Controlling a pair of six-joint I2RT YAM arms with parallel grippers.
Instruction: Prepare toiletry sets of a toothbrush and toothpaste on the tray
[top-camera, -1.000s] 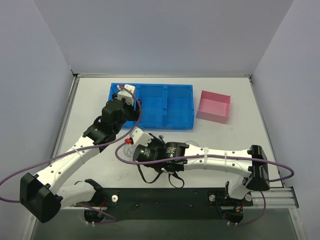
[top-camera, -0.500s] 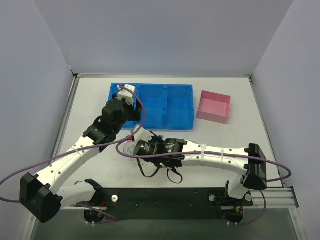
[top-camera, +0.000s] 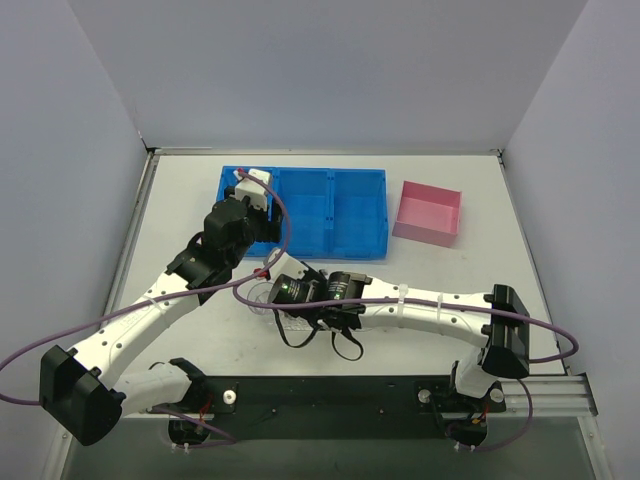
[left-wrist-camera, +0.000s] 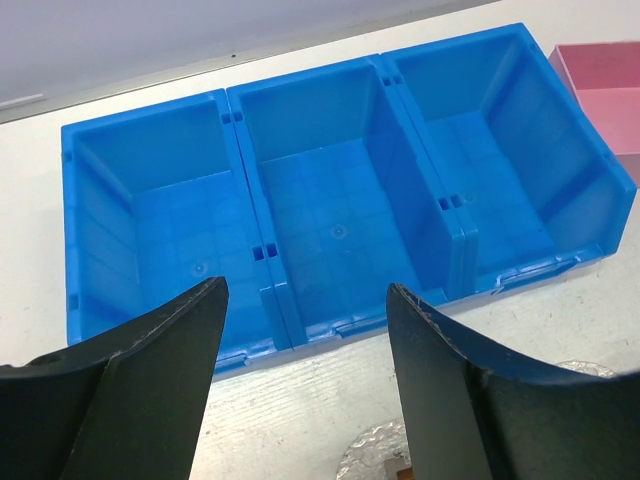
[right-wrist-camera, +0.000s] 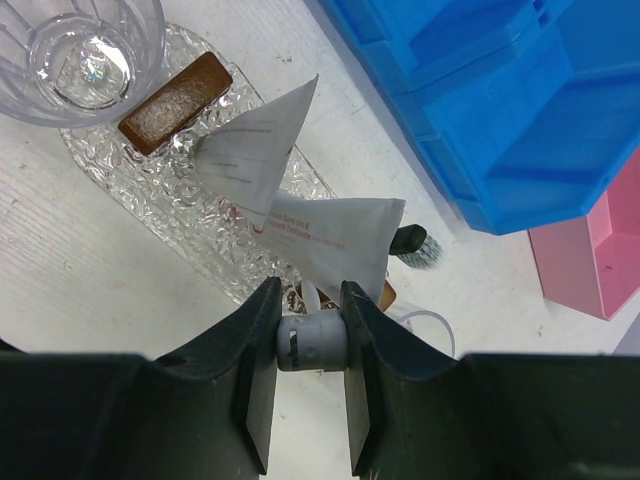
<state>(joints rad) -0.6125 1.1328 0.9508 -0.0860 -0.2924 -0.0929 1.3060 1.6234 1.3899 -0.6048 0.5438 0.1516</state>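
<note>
A small grey cylindrical thing is gripped by the clenched right gripper (right-wrist-camera: 310, 345), low in the centre of the right wrist view. A toothpaste tube beyond it slants up toward the tray (right-wrist-camera: 150, 200) at upper left. A second tube (right-wrist-camera: 250, 140) is seen over the tray (whether it rests flat cannot be told), beside a brown block (right-wrist-camera: 175, 100) and a glass (right-wrist-camera: 85, 45). The left gripper (left-wrist-camera: 305, 390) is spread wide and empty before the blue bin (left-wrist-camera: 430, 170). Risk is judged thus: released here, the held thing could be dropped onto the second tube or across the tray's edge and roll off, since little bare tray is available.
</note>
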